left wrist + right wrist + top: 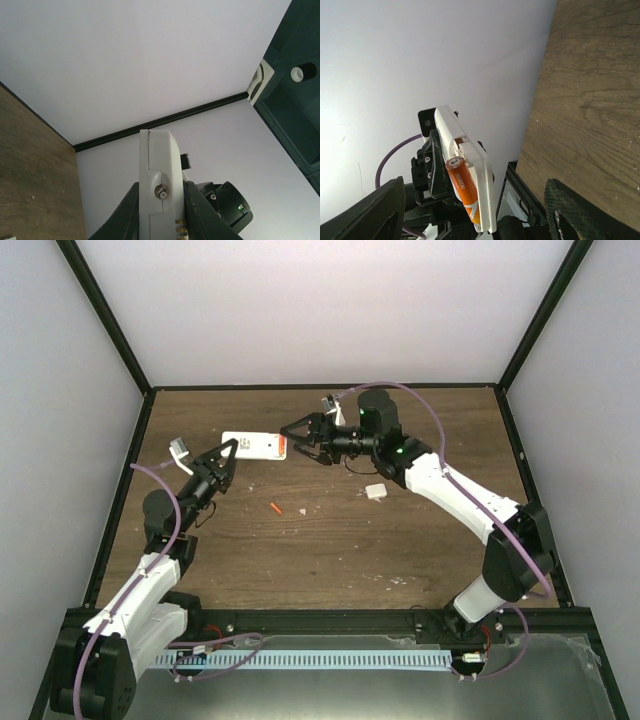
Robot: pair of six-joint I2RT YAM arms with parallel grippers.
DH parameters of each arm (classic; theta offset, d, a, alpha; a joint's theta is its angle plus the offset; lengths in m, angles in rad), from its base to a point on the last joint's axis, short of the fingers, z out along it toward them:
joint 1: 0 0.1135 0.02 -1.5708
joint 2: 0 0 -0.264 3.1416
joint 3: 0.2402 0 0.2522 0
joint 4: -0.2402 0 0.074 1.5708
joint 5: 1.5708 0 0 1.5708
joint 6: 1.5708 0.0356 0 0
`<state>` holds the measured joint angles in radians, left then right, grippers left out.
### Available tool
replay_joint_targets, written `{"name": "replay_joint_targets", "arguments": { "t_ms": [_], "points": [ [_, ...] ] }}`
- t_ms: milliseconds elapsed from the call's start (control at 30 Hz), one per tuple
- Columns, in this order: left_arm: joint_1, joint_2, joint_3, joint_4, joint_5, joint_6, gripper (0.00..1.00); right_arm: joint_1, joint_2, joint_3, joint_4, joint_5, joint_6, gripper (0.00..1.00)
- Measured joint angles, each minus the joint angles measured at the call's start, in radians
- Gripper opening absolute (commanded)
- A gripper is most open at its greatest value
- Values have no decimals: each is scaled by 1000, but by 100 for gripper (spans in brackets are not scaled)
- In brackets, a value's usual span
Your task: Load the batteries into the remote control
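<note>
Left arm: we see its tool (231,451) gripping the raised remote (256,446).
Right arm: stretched toward the remote, tool (290,438) spread, empty.

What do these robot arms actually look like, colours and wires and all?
Both the left arm and right arm have white shells with black joints. A purple cable loops along each. The left gripper and right gripper are black, with triangular fingers. A green light glows on the right arm.
</note>
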<state>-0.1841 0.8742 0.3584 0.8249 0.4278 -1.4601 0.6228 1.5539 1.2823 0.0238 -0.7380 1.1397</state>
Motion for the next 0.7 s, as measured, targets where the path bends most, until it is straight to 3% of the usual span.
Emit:
{"name": "replay_joint_targets", "arguments": {
  "t_ms": [700],
  "points": [
    [0, 1, 0, 1, 3, 14, 0, 0, 39, 32, 38, -11, 22, 57]
  ]
}}
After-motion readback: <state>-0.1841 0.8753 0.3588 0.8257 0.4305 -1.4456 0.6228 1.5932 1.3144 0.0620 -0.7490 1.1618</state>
